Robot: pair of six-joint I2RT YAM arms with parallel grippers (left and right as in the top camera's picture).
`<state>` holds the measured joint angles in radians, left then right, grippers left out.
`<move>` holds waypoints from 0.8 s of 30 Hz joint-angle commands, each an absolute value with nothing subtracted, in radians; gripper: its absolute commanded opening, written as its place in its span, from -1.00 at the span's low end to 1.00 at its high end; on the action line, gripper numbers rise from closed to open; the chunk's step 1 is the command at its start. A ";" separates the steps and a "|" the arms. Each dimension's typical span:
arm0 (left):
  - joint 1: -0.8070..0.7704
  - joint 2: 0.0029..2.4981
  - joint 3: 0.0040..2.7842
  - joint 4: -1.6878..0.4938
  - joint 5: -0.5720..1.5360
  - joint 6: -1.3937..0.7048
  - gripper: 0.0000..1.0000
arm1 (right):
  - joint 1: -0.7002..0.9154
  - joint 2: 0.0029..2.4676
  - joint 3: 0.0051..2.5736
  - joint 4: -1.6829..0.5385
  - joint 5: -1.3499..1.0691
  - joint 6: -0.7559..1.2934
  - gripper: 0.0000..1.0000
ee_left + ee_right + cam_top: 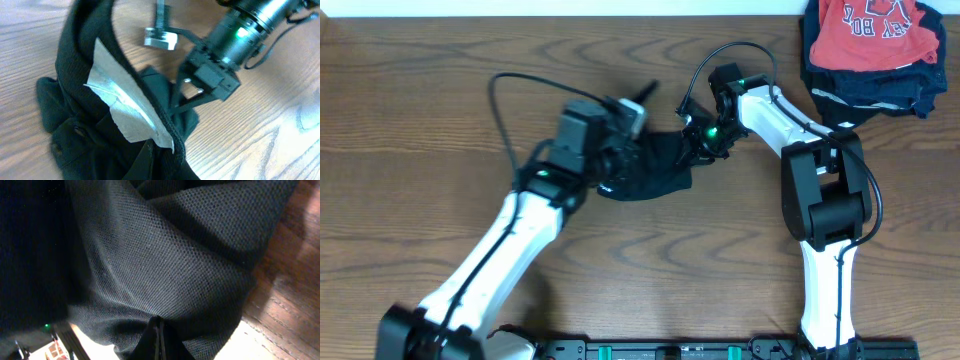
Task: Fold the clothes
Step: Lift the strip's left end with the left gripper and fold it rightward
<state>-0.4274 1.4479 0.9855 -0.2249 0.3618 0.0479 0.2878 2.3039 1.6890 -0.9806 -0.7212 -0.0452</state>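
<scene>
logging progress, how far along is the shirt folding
Done: nothing folded; the black T-shirt is a crumpled bunch, white label showing. In hand: the right hand pinches its fabric; left hand is at it, grip unclear. Left: spread flat, every fold.

Both arms have white tubular links and blocky black joints. A thin black cable (498,110) loops off the left arm (510,242) toward 10 o'clock. A second cable (740,44) arches at 12 o'clock above the right arm (770,112). The right gripper (175,111) is black, with a green light (242,33) and small screws (200,91).
</scene>
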 commanded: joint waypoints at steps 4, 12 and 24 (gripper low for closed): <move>-0.530 1.616 1.010 -0.124 0.357 0.027 -0.88 | 0.286 2.325 1.686 -0.979 -0.712 -0.065 -0.98; -0.568 1.699 1.010 -0.076 0.356 0.027 -0.88 | 0.252 2.302 1.687 -0.935 -0.780 -0.051 -0.98; -0.566 1.682 1.011 -0.056 0.353 0.028 0.96 | 0.096 2.039 1.699 -0.841 -0.774 -0.030 -0.53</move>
<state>-0.5659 1.6981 0.9863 -0.0616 0.3595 0.0261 0.1204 2.1540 1.6886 -0.8536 -0.7555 -0.0273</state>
